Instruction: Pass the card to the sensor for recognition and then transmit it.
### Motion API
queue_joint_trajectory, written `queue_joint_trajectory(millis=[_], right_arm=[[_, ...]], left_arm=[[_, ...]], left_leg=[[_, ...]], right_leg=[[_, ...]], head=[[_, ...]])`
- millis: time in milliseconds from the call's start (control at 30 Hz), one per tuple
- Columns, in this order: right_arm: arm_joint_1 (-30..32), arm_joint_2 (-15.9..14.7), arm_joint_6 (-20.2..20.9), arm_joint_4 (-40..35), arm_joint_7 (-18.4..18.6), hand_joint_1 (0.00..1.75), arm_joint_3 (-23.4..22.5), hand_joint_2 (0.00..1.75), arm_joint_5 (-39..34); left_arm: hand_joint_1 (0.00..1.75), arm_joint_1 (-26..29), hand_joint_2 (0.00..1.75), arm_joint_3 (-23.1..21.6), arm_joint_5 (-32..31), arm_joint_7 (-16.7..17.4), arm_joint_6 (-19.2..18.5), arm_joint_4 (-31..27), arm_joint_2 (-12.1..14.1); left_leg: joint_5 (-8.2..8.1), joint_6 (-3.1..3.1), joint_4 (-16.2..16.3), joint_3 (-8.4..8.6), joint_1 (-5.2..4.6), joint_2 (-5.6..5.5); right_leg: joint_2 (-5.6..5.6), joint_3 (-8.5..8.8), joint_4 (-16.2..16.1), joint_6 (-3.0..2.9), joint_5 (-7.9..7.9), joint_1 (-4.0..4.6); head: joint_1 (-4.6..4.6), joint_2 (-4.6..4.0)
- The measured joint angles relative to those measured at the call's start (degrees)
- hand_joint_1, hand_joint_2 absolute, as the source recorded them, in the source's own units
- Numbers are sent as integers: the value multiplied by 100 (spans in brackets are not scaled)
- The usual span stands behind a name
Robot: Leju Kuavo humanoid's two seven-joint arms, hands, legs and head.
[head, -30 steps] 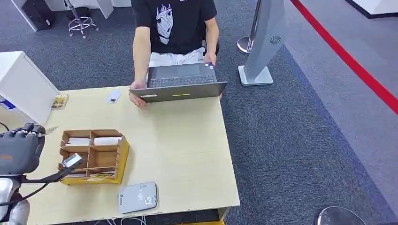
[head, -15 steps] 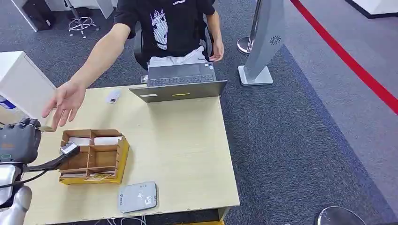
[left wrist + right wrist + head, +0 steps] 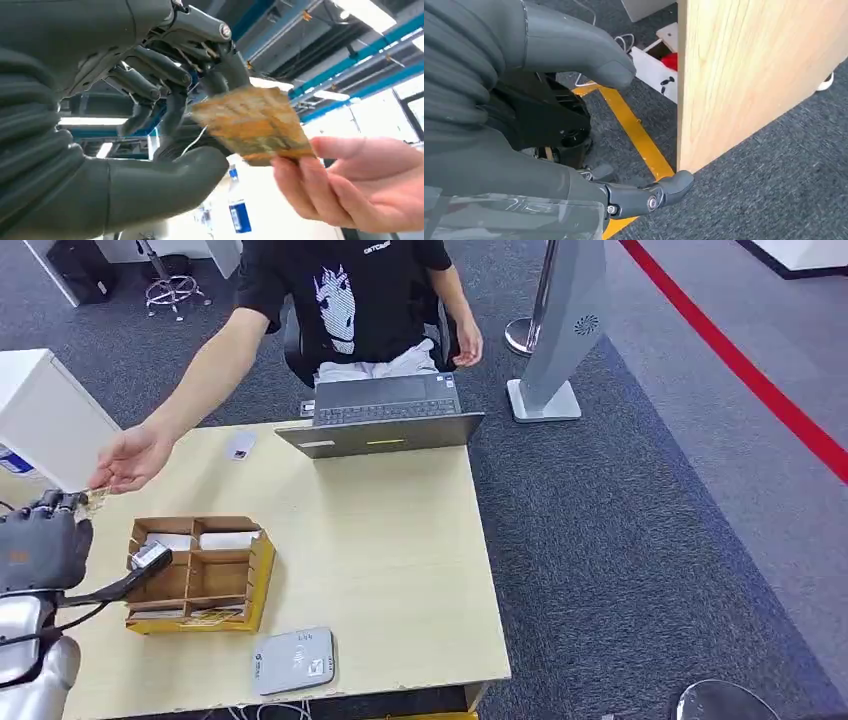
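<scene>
I see the wooden table (image 3: 400,550) with a seated person (image 3: 350,300) behind an open laptop (image 3: 385,415) at its far edge. Near my left side stands the compartmented wooden organizer (image 3: 200,575), and the grey card sensor (image 3: 293,661) lies at the near edge. My left hand (image 3: 42,545) is raised beside the table's left end, pinching the orange card (image 3: 252,125) between thumb and fingers, while the person's hand (image 3: 360,185) grasps the card's other end. My right hand (image 3: 574,125) hangs low beside the table, fingers apart, holding nothing.
</scene>
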Motion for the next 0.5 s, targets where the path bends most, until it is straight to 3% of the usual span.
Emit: queue_joint_trajectory(millis=[167,333,500], right_arm=[[0,2,-11,0,0,0,13,175,0],[1,5,-35,0,-6,0,13,175,0],[4,5,-35,0,-57,0,13,175,0]], left_arm=[[0,96,175,48,61,-31,55,-92,-81],[0,301,175,210,379,-249,455,-540,-226],[0,700,175,385,1391,-796,811,-1456,-452]], left_leg=[[0,0,0,-1,1,-2],[1,0,0,-2,0,-1],[-2,1,0,-4,-1,-1]], right_leg=[[-1,0,1,0,0,0],[0,0,1,0,0,0],[0,-1,1,0,-1,0]], head=[[2,0],[2,0],[2,0]])
